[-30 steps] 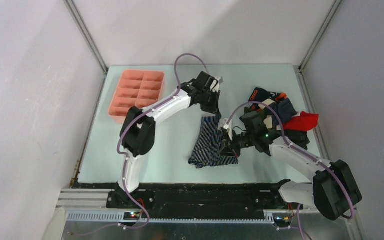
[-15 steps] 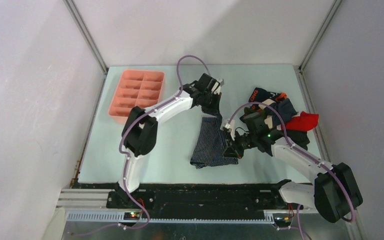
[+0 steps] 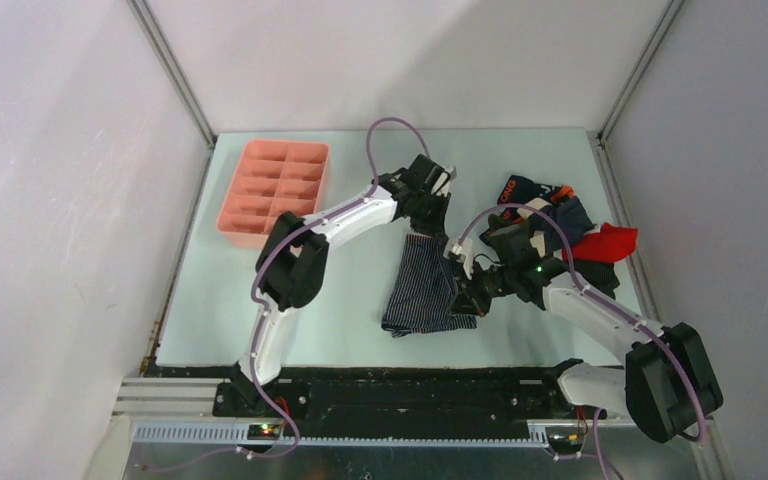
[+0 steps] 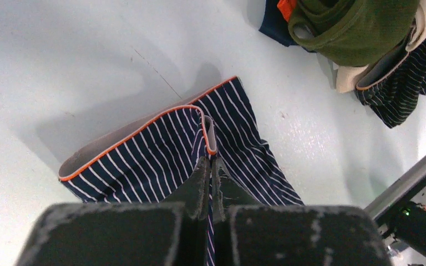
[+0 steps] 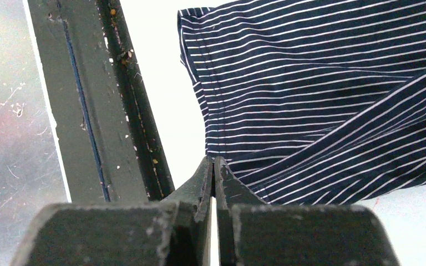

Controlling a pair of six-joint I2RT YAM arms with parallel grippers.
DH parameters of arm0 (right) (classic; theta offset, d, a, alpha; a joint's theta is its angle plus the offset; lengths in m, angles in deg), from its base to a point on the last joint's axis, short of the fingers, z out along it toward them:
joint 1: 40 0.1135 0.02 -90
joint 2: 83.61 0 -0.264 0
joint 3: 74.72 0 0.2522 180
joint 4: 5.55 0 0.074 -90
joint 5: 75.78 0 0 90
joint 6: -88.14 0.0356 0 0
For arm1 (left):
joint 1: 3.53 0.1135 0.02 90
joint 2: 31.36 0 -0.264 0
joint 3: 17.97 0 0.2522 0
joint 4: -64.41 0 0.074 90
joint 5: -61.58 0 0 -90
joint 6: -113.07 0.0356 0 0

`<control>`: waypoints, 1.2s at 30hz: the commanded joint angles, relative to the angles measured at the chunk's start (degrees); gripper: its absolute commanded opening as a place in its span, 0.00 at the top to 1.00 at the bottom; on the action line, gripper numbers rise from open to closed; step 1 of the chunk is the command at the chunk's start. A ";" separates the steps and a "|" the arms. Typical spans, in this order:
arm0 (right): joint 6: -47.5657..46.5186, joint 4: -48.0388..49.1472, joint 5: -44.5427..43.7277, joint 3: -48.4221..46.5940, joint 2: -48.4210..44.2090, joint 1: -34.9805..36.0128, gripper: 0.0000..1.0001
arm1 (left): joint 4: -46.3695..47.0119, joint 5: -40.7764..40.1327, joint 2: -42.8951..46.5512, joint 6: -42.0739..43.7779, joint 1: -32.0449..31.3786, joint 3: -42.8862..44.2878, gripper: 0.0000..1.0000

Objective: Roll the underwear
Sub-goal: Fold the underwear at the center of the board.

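The dark striped underwear (image 3: 422,290) with thin white stripes and an orange-edged waistband lies stretched lengthways at the table's middle. My left gripper (image 3: 426,222) is shut on its waistband at the far end; the left wrist view shows my gripper (image 4: 211,160) pinching the waistband fold of the cloth (image 4: 161,149). My right gripper (image 3: 457,300) is shut on the near right hem; the right wrist view shows my gripper (image 5: 213,162) closed at the edge of the cloth (image 5: 321,94). Several other briefs lie in a pile (image 3: 560,225) at the right.
A pink compartmented tray (image 3: 272,185) stands at the far left. The pile includes an olive brief (image 4: 355,33) and a red one (image 3: 605,242). The table's dark front rail (image 5: 89,111) runs on the near side of my right gripper.
My left gripper has shifted down and slightly nearer with the waistband in it, narrowing the far end of the striped underwear. The right gripper has barely moved.
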 commanded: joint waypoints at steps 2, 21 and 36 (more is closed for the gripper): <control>1.03 0.20 -0.16 -0.20 0.64 -0.43 0.95 | -0.29 -6.18 -0.54 -1.20 -0.33 4.78 1.00; 1.62 -0.37 -2.10 -0.87 2.16 -1.00 0.92 | -0.19 -6.46 -1.53 -4.44 -1.52 3.60 1.00; -1.95 -7.75 -5.98 -2.90 2.25 -7.37 0.70 | 5.00 2.24 -5.87 -6.97 -2.26 9.51 0.59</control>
